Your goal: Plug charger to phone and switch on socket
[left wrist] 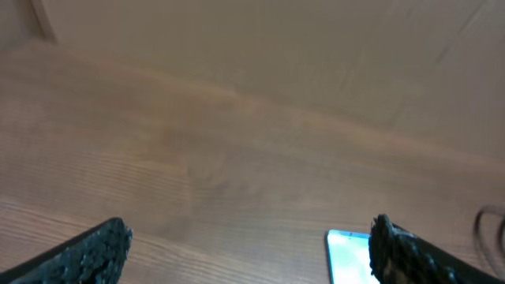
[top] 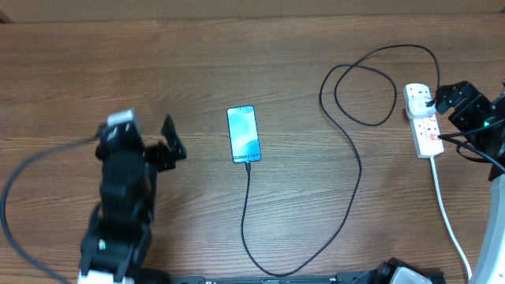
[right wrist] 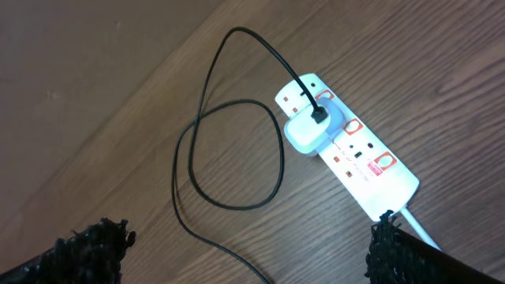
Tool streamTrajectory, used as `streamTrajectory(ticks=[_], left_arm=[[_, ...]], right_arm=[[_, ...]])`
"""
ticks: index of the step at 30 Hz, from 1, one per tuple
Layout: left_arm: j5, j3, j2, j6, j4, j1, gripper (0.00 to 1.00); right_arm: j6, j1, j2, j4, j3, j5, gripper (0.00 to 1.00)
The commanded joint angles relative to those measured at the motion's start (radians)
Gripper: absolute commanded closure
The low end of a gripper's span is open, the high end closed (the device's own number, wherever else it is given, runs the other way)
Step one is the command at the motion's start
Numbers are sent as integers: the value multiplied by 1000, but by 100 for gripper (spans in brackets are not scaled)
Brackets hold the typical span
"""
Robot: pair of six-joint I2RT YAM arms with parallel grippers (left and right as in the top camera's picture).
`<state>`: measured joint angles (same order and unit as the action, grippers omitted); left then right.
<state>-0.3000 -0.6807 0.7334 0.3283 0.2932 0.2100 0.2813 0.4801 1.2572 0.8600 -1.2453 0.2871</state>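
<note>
**Colours I see on the table**

The table (top: 118, 63) is brown wood grain. On it, the phone (top: 244, 134) glows light blue with a dark rim, the charger (top: 245, 197) is white with a black cable, and the socket (right wrist: 357, 163) is white with red switch marks.

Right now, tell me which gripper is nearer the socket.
Right. The right gripper hovers just beside the socket at the table's right edge, jaws open. The left gripper is far across the table, on the other side of the phone.
</note>
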Motion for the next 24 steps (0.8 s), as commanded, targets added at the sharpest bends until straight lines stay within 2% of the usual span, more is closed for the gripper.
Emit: streamTrajectory(ticks=[1, 3, 9, 12, 16, 24], left_arm=[[-39, 182, -154, -19, -145, 6, 0], [-53, 305, -242, -19, -304, 5, 0], [-56, 561, -462, -18, -605, -6, 0], [-55, 662, -555, -18, -705, -13, 0], [-55, 676, -669, -12, -622, -40, 0], [-30, 676, -718, -11, -457, -100, 0]], right_arm=[[0, 2, 2, -5, -19, -6, 0], [0, 2, 2, -5, -19, -6, 0], [0, 2, 2, -5, -19, -6, 0], [0, 2, 2, -5, -19, -6, 0], [0, 2, 2, -5, -19, -6, 0], [0, 2, 2, -5, -19, -6, 0]])
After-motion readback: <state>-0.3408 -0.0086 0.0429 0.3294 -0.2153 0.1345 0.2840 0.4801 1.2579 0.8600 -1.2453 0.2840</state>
